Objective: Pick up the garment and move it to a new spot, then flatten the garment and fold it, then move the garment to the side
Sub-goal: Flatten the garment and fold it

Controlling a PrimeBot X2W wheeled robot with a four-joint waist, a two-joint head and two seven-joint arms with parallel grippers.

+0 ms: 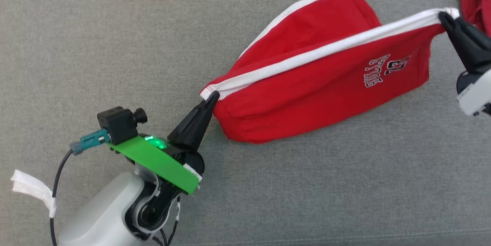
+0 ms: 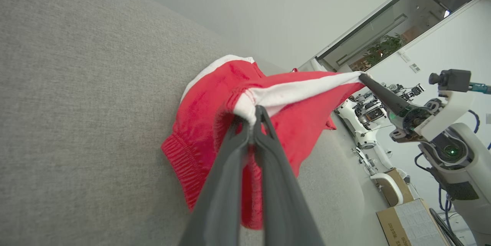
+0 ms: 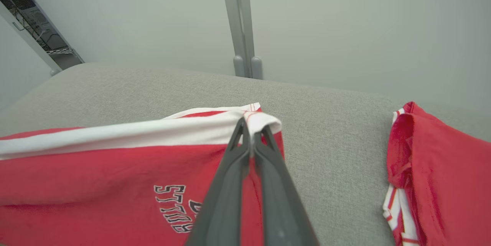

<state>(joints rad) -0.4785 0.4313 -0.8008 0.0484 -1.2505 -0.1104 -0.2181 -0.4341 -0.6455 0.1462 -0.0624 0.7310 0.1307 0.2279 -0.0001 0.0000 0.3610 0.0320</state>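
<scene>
Closest to the head camera, the left end effector [image 1: 212, 98] is clamping shut on one end of the white band of the red garment [image 1: 314, 85]. The right end effector [image 1: 445, 17] is pinching the opposite end in the same way. The band is stretching taut between them while the red cloth is sagging onto the grey fabric surface [image 1: 115, 27]. The left wrist view is showing what the head view is not: a ribbed elastic hem [image 2: 180, 161] bunching against the surface, and a cardboard box [image 2: 406, 223] standing beyond the edge. The right wrist view is showing a second red-and-white garment [image 3: 433, 169] lying apart from the held one, where the head view is cutting it off at the top right corner. The printed lettering [image 1: 383, 70] is reading upside down, and in the right wrist view the fingers [image 3: 230, 200] are partly covering it.
</scene>
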